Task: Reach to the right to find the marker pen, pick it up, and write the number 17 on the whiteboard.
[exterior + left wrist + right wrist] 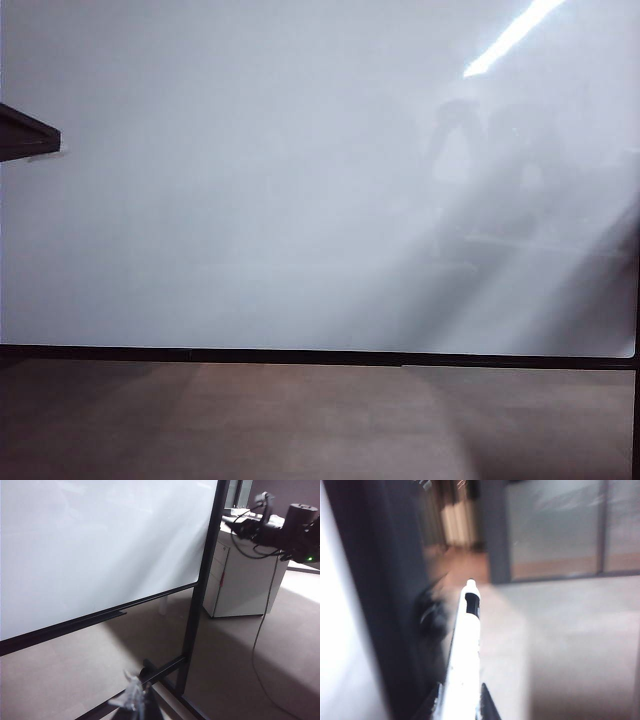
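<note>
So, the exterior camera is showing mostly the whiteboard (250,200), filling nearly the whole shot with its black frame edge along the bottom; the dark tip of an arm's gripper is showing at the left edge. The left wrist camera is looking at the board's lower corner and stand, with the left gripper (134,700) poking in at the edge, and I can't tell how its jaws are sitting. In the blurry right wrist shot, the right gripper (461,707) is pinching the white marker pen (464,655), just beside the dark frame.
</note>
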Controlling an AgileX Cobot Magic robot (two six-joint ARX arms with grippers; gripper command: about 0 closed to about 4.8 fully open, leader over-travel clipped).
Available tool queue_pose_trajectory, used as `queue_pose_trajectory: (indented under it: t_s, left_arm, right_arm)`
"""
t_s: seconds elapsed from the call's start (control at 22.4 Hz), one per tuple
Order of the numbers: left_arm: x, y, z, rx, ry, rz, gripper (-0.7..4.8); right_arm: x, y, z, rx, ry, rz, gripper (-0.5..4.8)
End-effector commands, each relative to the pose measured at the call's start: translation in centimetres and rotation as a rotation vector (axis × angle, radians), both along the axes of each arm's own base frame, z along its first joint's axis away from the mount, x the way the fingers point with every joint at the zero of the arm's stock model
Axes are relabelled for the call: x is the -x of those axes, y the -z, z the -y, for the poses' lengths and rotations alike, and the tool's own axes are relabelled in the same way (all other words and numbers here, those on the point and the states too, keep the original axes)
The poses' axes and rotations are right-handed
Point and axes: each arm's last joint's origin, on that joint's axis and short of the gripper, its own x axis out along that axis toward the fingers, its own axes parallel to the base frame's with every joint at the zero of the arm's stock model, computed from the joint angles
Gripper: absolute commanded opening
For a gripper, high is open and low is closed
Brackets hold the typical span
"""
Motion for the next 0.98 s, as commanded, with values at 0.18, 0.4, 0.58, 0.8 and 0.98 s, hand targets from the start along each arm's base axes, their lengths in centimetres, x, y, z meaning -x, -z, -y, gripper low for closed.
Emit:
queue_pose_trajectory:
  t_s: [0.18, 0.4, 0.58, 0.8, 0.98]
  left_arm:
    - [0.0, 0.0, 0.0, -0.005, 0.0, -0.003, -0.05]
    - [0.1, -1.0, -0.1, 0.035, -0.002, 0.041, -0.05]
    - [1.0, -5.7, -1.0, 0.105, -0.025, 0.118, -0.05]
    - [2.0, -16.4, -2.1, 0.218, -0.086, 0.229, -0.05]
    - [1.5, -25.0, -1.8, 0.293, -0.104, 0.302, -0.05]
  right_arm:
    - [2.2, -8.2, 1.4, 0.008, 0.171, 0.158, -0.02]
    - [7.2, -18.2, 0.2, 0.005, 0.327, 0.162, -0.02]
    - [12.8, -24.7, -3.8, -0.013, 0.348, 0.145, -0.02]
    - [19.6, -29.5, -10.6, -0.044, 0.323, 0.185, -0.02]
    - [21.5, -30.4, -15.8, -0.126, 0.102, 0.19, -0.03]
